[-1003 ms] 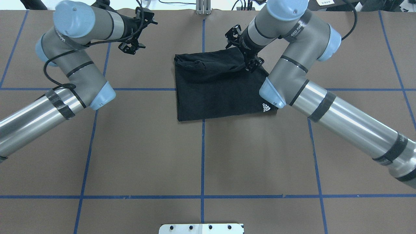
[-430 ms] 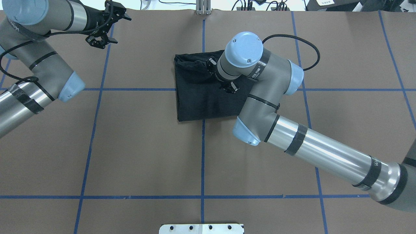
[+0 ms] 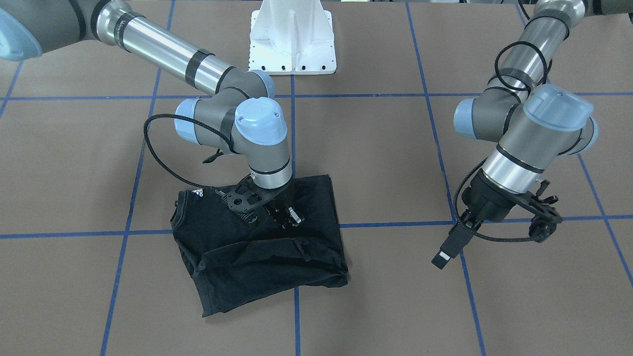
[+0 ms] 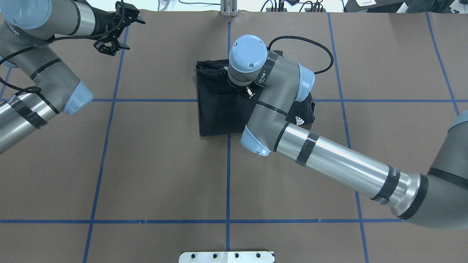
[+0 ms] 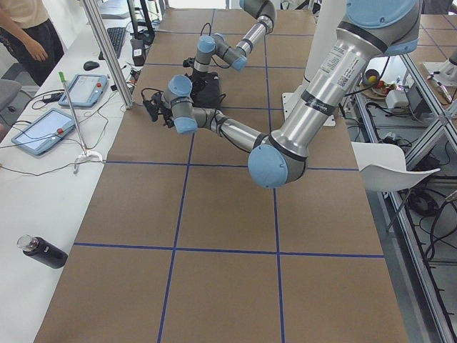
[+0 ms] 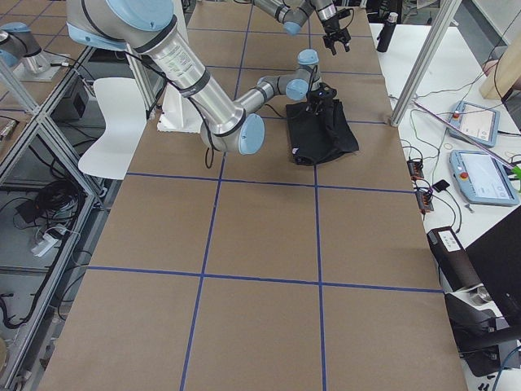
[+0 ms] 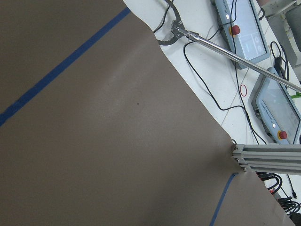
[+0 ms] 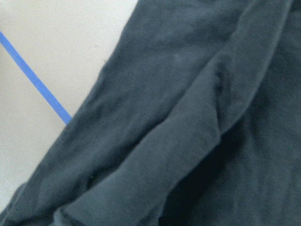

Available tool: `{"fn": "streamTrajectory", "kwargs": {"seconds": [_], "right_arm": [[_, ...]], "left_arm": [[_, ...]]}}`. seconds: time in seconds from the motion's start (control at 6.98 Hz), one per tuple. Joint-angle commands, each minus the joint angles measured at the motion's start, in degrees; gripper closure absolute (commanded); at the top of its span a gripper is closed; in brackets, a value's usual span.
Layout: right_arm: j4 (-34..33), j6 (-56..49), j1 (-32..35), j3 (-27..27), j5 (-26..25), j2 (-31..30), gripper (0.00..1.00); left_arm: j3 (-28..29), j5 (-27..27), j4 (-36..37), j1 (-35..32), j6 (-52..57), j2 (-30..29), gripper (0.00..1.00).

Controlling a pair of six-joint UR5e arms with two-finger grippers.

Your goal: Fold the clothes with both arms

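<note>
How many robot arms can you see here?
2. The right arm reaches over the black T-shirt in the middle of the table. The left arm is off to one side, away from the shirt. No more seem hidden.

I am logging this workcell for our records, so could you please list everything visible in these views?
T-shirt: one, black, folded, middle of the table.
table: one, brown cover with blue tape lines.
base plate: one, white, at the robot's edge of the table.
tablets: two, grey with red buttons, on the white side bench.
bottle: one, black, standing on that bench.
chair: one, white, beside the table.
person: one, partly in view, by the bench.
left arm: silver-grey, light-blue caps.
right arm: same colours, bent over the T-shirt.
left gripper: black, open, above bare table.
right gripper: black, down at the T-shirt; grip unclear.
</note>
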Motion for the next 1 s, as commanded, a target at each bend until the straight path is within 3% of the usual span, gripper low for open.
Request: {"fn": "streamTrajectory", "kwargs": {"seconds": [0.0, 0.14, 0.29, 0.43, 0.72, 0.86], "right_arm": [[7.7, 0.4, 3.7, -15.3, -1.6, 9.4, 1.00], [8.5, 1.3, 6.8, -17.5, -1.7, 10.6, 1.00], [8.9, 4.9, 8.6, -19.2, -5.1, 10.5, 1.00], [8.7, 5.7, 11.8, -18.6, -4.7, 9.2, 1.00], [8.2, -6.5, 16.9, -4.3, 6.5, -3.5, 1.00], [8.1, -12.3, 21.2, -0.6, 13.5, -8.1, 1.00]], "left_arm": [[0.2, 0.1, -0.2, 0.0, 0.0, 0.3, 0.00], [0.2, 0.2, -0.2, 0.0, 0.1, 0.6, 0.00], [0.2, 0.2, -0.2, 0.0, 0.1, 0.6, 0.00], [0.1, 0.3, -0.2, 0.0, 0.1, 0.9, 0.00], [-0.2, 0.0, 0.2, -0.5, 0.6, 0.9, 0.00], [-1.1, 0.0, 0.4, -1.0, 5.0, 1.2, 0.00]]}}
